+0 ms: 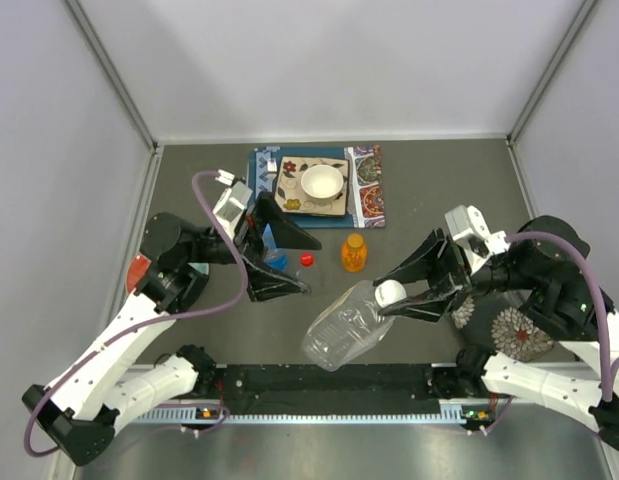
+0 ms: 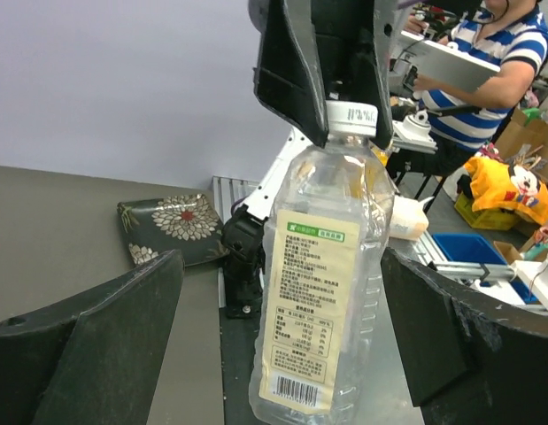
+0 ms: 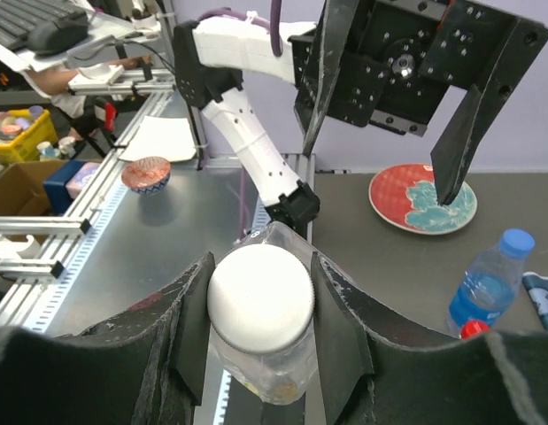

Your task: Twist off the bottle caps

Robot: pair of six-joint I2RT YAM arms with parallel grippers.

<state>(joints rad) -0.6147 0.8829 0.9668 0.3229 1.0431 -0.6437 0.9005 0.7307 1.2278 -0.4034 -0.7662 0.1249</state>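
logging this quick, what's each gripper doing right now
left gripper: open, holding nothing
right gripper: closed on the white round plastic cap of the clear plastic bottle

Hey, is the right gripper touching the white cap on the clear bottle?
Touching. In the right wrist view the right gripper has its jaws pressed against both sides of the white cap, with no gap showing.

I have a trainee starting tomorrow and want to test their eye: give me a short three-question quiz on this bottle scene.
1. True or false: the left gripper is shut.
2. Which cap does the right gripper clamp? A blue, B white, C orange.
3. Fill in: the red cap sits between the blue-capped bottle and the ___-capped bottle.
Key: 1 false, it is open; 2 B, the white cap; 3 orange.
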